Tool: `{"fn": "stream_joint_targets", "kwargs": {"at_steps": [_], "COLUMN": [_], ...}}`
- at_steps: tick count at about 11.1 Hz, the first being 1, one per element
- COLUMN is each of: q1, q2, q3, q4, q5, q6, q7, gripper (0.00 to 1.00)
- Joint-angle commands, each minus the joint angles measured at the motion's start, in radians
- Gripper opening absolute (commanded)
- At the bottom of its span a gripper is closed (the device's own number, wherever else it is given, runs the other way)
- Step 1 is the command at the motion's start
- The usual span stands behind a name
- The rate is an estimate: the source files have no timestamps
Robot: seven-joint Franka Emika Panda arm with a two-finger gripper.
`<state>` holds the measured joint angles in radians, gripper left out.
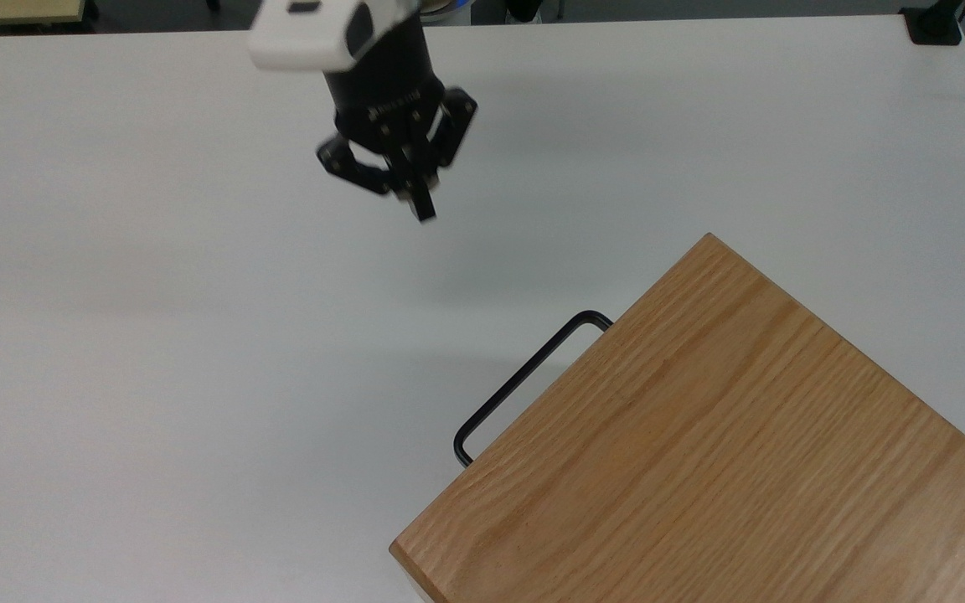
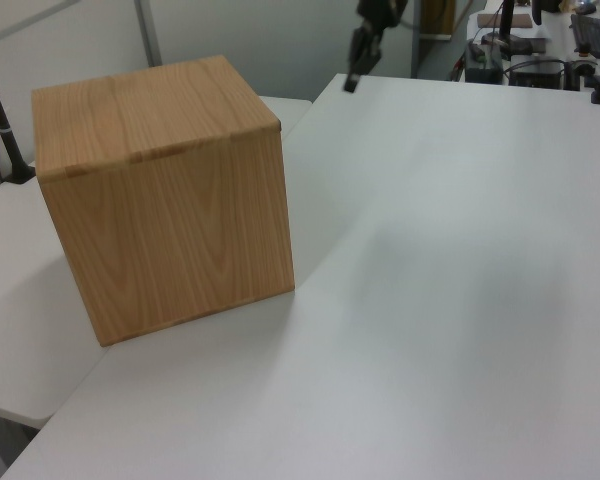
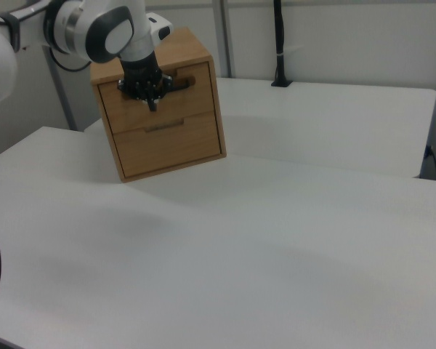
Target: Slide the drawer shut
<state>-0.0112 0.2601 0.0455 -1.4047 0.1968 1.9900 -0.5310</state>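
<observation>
Black two-finger pincer (image 1: 425,209) hangs above the bare white tabletop (image 1: 156,335) with its fingertips pressed together, clenched on nothing, near the upper edge of the top view. Most of the white arm (image 1: 307,33) behind it is cut off by that edge. Down and to the top view's right of the pincer, well apart from it, a thin black U-shaped bar handle (image 1: 524,373) juts from under the strongly grained top slab of the light-wood cabinet (image 1: 700,444). The slab hides the drawer front that carries the handle, and the cabinet's far corner runs out of the picture.

In the left view the pincer (image 2: 351,84) is a small dark shape near the top edge, with the cabinet (image 2: 160,200) below it and to the left view's left. There the cabinet turns its plain sides to the camera, so the drawers are hidden.

In the right view the pincer (image 3: 152,105) hangs in front of the cabinet's face and covers the middle of the upper shallow light-wood drawer (image 3: 192,94). That drawer's front lies level with the cabinet face, pushed in. Just below the pincer is a second drawer front (image 3: 174,142), its handle hard to make out.
</observation>
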Motion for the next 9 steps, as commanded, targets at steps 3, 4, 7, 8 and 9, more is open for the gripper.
{"fn": "stream_joint_targets", "kwargs": {"at_steps": [3, 4, 7, 8, 9], "q1": [0.034, 0.068, 0.076, 0.077, 0.079], "q2": [-0.272, -0.313, -0.398, -0.394, -0.391], "q3": [-0.139, -0.183, -0.194, -0.194, -0.191], "q4": [-0.166, -0.183, -0.249, -0.252, -0.267], "q5": [0.003, 0.003, 0.001, 0.000, -0.010], "q6": [-0.271, -0.319, -0.402, -0.405, -0.399], "q7": [0.328, 0.391, 0.514, 0.522, 0.510], "gripper": [0.00, 0.00, 0.00, 0.00, 0.00]}}
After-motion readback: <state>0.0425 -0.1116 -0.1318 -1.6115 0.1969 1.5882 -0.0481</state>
